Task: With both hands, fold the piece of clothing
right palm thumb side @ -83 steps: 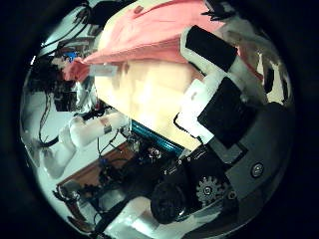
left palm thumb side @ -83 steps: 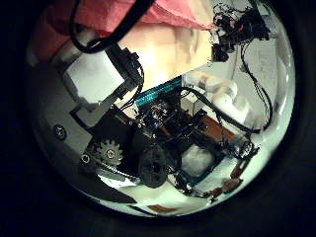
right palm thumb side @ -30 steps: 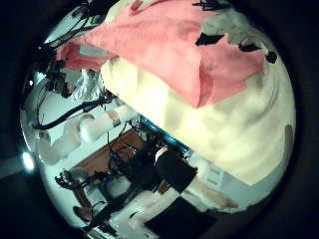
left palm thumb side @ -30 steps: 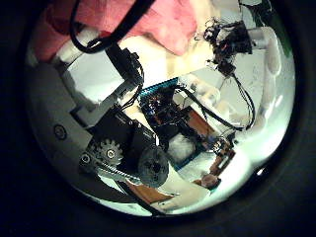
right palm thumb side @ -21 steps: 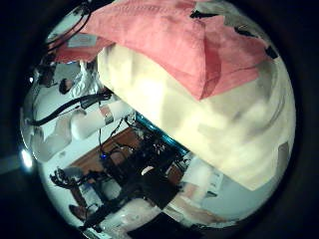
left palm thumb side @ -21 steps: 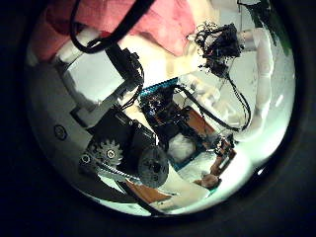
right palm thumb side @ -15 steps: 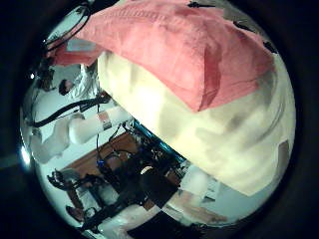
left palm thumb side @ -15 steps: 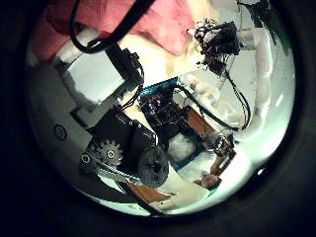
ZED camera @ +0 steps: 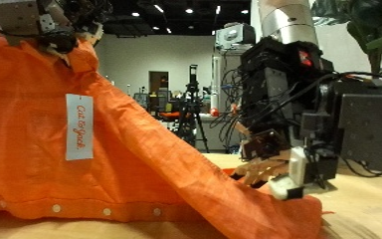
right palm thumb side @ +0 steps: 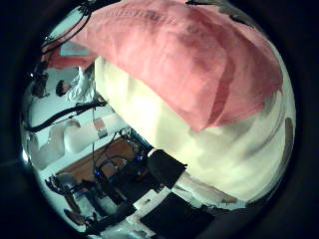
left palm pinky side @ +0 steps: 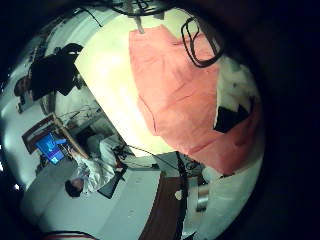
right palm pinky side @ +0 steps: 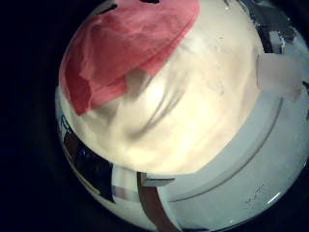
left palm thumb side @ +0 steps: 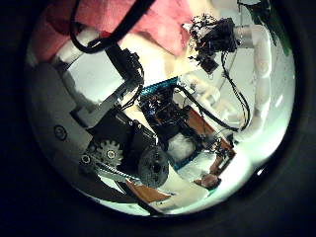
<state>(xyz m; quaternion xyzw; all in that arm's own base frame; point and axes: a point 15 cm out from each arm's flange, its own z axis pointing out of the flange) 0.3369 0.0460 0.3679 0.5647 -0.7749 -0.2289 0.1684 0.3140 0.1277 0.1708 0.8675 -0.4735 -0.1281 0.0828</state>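
Wooden tabletop (ZED camera: 366, 213) carries the lower hem of the orange garment (ZED camera: 125, 149), which rises from it like a tent to the left hand (ZED camera: 43, 18), whose fingers are clenched on its top edge, high up. A white label (ZED camera: 79, 126) shows on the hanging cloth. The right hand (ZED camera: 297, 139) hangs low beside the garment's sloping edge, its fingers (ZED camera: 287, 183) released and grasping nothing, just over the folded corner on the tabletop.
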